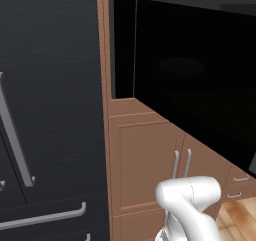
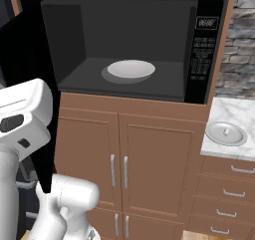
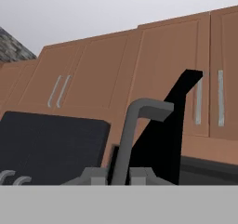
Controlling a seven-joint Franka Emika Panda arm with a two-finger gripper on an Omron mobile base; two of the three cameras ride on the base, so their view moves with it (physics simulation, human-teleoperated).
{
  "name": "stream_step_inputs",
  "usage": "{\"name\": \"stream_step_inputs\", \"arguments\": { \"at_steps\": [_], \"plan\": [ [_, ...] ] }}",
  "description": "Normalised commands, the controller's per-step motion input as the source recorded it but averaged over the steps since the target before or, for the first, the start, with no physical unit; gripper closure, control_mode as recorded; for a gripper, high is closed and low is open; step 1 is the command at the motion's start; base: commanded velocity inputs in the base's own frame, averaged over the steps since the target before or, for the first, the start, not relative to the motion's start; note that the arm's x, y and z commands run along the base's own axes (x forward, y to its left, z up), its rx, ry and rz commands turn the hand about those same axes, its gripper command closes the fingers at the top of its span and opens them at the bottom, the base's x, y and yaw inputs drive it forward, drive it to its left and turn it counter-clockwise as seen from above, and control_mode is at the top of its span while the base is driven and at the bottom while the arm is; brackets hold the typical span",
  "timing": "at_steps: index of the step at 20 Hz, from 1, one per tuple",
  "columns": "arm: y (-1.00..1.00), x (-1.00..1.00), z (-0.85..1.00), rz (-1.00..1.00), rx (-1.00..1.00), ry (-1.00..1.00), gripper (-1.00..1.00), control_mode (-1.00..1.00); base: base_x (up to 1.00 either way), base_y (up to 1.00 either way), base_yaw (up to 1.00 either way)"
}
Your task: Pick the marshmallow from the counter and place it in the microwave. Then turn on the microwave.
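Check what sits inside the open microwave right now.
In the microwave cavity lies a round white plate, seemingly empty. The marshmallow sits on another plate on the counter. Nothing visibly covered.

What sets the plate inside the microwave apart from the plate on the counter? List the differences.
1. The microwave plate sits in the dark cavity of the open microwave; the counter plate sits lower and to the right, on the marble counter.
2. The microwave plate is bare; the counter plate carries a small white piece at its centre.
3. The microwave plate looks plain white; the counter plate looks greyer, with a marked rim.

Both are round, pale and lie flat.
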Motion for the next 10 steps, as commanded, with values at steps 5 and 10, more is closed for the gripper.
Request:
{"name": "stream_step_inputs", "arguments": {
  "at_steps": [5,10],
  "plan": [
    [0.36,-0.3,0.0,0.0,-0.02,0.0,1.0,-1.0,0.0,0.0,0.0],
    [0.29,-0.29,0.0,0.0,0.0,0.0,1.0,-1.0,0.0,0.0,0.0]
  ]
}}
